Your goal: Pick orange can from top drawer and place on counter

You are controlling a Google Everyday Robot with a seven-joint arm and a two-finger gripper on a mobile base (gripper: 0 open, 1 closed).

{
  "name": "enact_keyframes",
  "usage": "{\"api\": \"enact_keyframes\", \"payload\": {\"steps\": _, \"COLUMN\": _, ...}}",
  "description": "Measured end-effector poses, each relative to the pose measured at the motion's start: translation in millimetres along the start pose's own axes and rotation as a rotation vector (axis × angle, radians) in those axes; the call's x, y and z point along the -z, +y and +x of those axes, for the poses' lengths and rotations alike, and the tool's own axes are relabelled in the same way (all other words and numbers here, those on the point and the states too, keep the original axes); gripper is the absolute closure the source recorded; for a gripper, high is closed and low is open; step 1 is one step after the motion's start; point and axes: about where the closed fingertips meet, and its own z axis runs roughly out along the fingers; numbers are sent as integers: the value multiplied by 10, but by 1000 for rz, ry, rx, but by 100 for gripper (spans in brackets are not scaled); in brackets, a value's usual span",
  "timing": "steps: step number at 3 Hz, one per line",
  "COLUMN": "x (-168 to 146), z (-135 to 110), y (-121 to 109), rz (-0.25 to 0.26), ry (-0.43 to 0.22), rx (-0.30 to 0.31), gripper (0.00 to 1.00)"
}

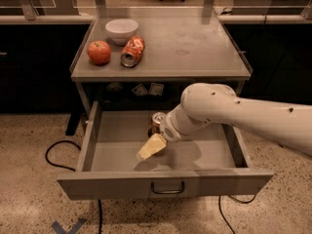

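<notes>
gripper in top drawer, beside orange can

The top drawer stands pulled out, below and in front of the counter. In it, toward the back and near the middle, the drink can stands upright. The gripper hangs inside the drawer just in front of the can and a little to its left, perhaps touching it. The arm reaches in from the right. At the counter's rear left sits a bowl. In front of it are a fruit and, just right of that, a dented can lying on its side.
</notes>
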Motion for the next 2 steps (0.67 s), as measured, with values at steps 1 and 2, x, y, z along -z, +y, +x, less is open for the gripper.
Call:
{"api": "enact_keyframes", "payload": {"steps": 1, "x": -51, "z": -31, "y": -24, "rz": 24, "ry": -8, "rx": 2, "gripper": 0}}
{"api": "enact_keyframes", "payload": {"steps": 2, "x": -170, "z": -92, "y": -124, "rz": 125, "ry": -22, "rx": 27, "gripper": 0}}
